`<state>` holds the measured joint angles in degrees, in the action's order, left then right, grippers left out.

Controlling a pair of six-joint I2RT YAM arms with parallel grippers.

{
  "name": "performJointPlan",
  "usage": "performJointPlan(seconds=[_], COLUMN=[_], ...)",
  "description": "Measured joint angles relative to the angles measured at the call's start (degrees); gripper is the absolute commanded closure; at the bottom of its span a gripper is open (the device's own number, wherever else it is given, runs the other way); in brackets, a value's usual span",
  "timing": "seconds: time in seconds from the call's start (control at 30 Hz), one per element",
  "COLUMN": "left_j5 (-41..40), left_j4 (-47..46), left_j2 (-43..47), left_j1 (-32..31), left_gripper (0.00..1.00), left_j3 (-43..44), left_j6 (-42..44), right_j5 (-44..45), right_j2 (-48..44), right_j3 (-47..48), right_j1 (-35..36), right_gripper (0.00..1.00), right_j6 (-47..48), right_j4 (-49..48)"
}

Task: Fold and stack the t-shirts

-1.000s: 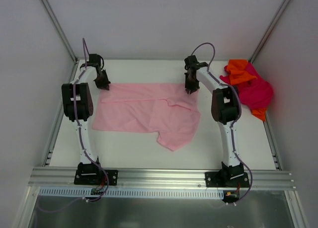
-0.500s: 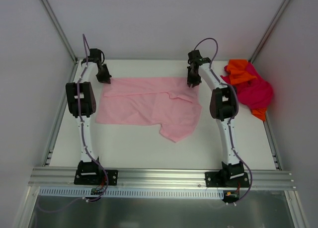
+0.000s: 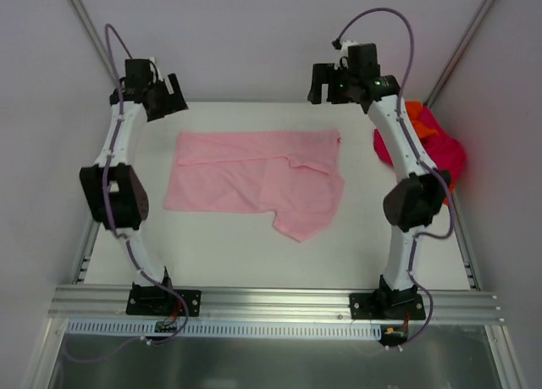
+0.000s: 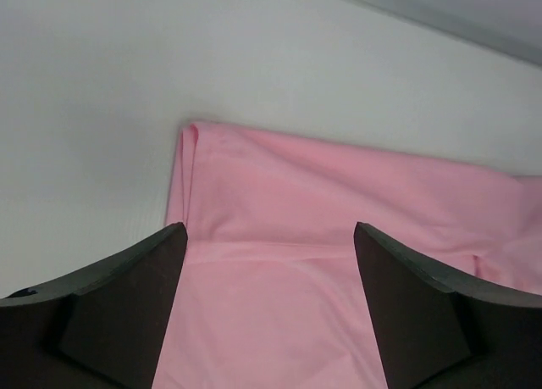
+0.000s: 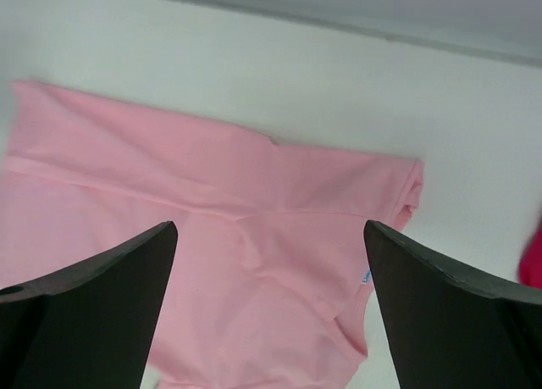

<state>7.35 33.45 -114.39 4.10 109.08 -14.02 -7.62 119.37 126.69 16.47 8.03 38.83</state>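
Note:
The light pink t-shirt lies flat in the middle of the table, partly folded, one flap hanging toward the near side. Both grippers hang open above its far edge and hold nothing. My left gripper is over the far left corner; in the left wrist view the left gripper looks down on the pink t-shirt. Near the far right corner is my right gripper; in the right wrist view the right gripper is above the pink t-shirt. The magenta-red t-shirt and the orange t-shirt are bunched at the far right.
The bunched pile lies against the right frame rail, partly behind the right arm. White walls and metal posts close the back and sides. A sliver of the magenta cloth shows at the right edge of the right wrist view.
Both grippers have opened, let go of the pink t-shirt's far edge and risen up and back. The shirt's far edge now lies straight on the table.

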Motion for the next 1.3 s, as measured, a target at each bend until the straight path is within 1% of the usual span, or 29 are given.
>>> performJointPlan(seconds=[0.03, 0.07, 0.13, 0.2, 0.27, 0.3, 0.33, 0.4, 0.5, 0.6, 0.63, 0.67, 0.7, 0.73, 0.77, 0.8, 0.83, 0.9, 0.93, 0.97, 1.0, 1.07, 1.1, 1.13, 1.17, 1.23, 1.27, 1.3], left_j5=[0.3, 0.5, 1.3, 1.3, 1.7, 2.0, 2.2, 2.6, 2.5, 2.2, 2.0, 1.6, 1.2, 1.0, 0.8, 0.2, -0.3, -1.4, -1.8, -2.1, -2.4, -3.1, -3.2, -3.3, -3.4, -3.6, -3.8, -4.1], left_j4=[-2.0, -3.7, -6.7, -9.9, -11.4, -11.8, -12.2, -11.6, -10.4, -10.3, -10.3, -10.4, -10.7, -10.8, -11.2, -11.5, -11.5, -11.3, -11.2, -11.1, -10.9, -10.4, -10.5, -10.6, -11.0, -11.6, -11.6, -11.4], left_j2=[5.2, 11.3, 22.2, 33.1, 42.0, 45.4, 47.7, 50.3, 51.8, 54.3, 55.3, 56.3, 56.9, 57.2, 57.2, 57.1, 56.8, 56.1, 55.8, 55.6, 55.6, 55.7, 55.9, 56.4, 56.9, 58.5, 59.0, 59.1], left_j1=[0.0, 0.0, -0.1, -0.3, -0.4, -0.4, -0.4, -0.4, -0.4, -0.4, -0.4, -0.4, -0.4, -0.4, -0.4, -0.4, -0.4, -0.4, -0.4, -0.4, -0.4, -0.4, -0.4, -0.4, -0.4, -0.4, -0.4, -0.4], left_gripper=[0.18, 0.18, 0.16, 0.15, 0.15, 0.14, 0.15, 0.15, 0.14, 0.14, 0.16, 0.17, 0.17, 0.19, 0.21, 0.23, 0.26, 0.29, 0.29, 0.29, 0.29, 0.27, 0.26, 0.25, 0.24, 0.21, 0.12, 0.1], left_j3=[-3.5, -8.1, -17.2, -28.4, -39.5, -44.5, -48.9, -55.3, -61.1, -64.5, -65.0, -65.5, -65.7, -65.8, -65.8, -65.8, -65.7, -65.6, -65.6, -65.6, -65.6, -65.6, -65.7, -66.0, -66.6, -68.5, -69.2, -69.5], left_j6=[-0.1, -0.4, -1.2, -2.6, -3.8, -4.5, -4.9, -5.4, -5.9, -6.3, -6.4, -6.6, -6.7, -6.8, -6.8, -6.8, -6.8, -6.9, -6.9, -7.0, -7.1, -7.8, -8.3, -9.0, -9.4, -10.0, -10.3, -10.5], right_j5=[-0.9, -1.9, -2.7, -2.7, -2.0, -1.9, -1.8, -0.4, 4.9, 8.8, 9.6, 10.6, 11.7, 12.5, 14.6, 15.5, 16.1, 16.7, 16.7, 16.6, 16.6, 16.1, 15.6, 15.0, 14.4, 13.4, 13.1, 13.0], right_j2=[-5.2, -12.0, -22.8, -32.5, -39.7, -41.9, -42.8, -41.0, -33.0, -26.4, -23.9, -21.4, -19.6, -18.6, -17.2, -17.0, -17.2, -18.6, -19.7, -21.4, -23.5, -28.7, -31.6, -33.7, -35.8, -38.2, -38.8, -39.0], right_j3=[-2.8, -7.6, -15.5, -25.6, -36.8, -42.3, -47.5, -54.1, -58.4, -56.5, -54.0, -50.7, -47.6, -45.8, -42.1, -40.5, -39.5, -39.4, -40.6, -42.7, -45.4, -52.9, -56.9, -60.3, -63.7, -68.7, -70.6, -71.6], right_j1=[0.2, 0.4, 0.7, 1.3, 2.2, 2.7, 3.5, 5.1, 9.2, 12.9, 13.6, 14.1, 14.2, 14.2, 14.0, 13.6, 13.0, 11.8, 11.3, 10.9, 10.8, 11.6, 12.5, 13.5, 14.6, 16.4, 16.9, 17.0], right_gripper=[0.0, 0.0, 0.0, 0.0, 0.0, 0.0, 0.0, 0.0, 0.02, 0.26, 0.56, 0.68, 0.95, 0.99, 0.99, 0.99, 0.99, 0.98, 0.92, 0.83, 0.64, 0.46, 0.3, 0.26, 0.18, 0.13, 0.12, 0.1], right_j6=[0.0, 0.0, -0.1, -0.6, -1.7, -3.0, -4.8, -7.6, -10.2, -10.6, -10.7, -10.9, -11.0, -11.1, -11.5, -11.5, -11.5, -11.6, -11.9, -12.4, -12.9, -13.8, -14.3, -14.7, -14.9, -15.3, -15.6, -16.0], right_j4=[-1.8, -5.4, -8.4, -14.6, -18.7, -21.2, -22.1, -21.9, -18.3, -15.1, -14.0, -13.0, -12.3, -12.2, -11.5, -11.4, -11.2, -10.5, -10.7, -10.8, -10.6, -12.4, -12.8, -13.6, -14.2, -15.8, -16.4, -16.6])
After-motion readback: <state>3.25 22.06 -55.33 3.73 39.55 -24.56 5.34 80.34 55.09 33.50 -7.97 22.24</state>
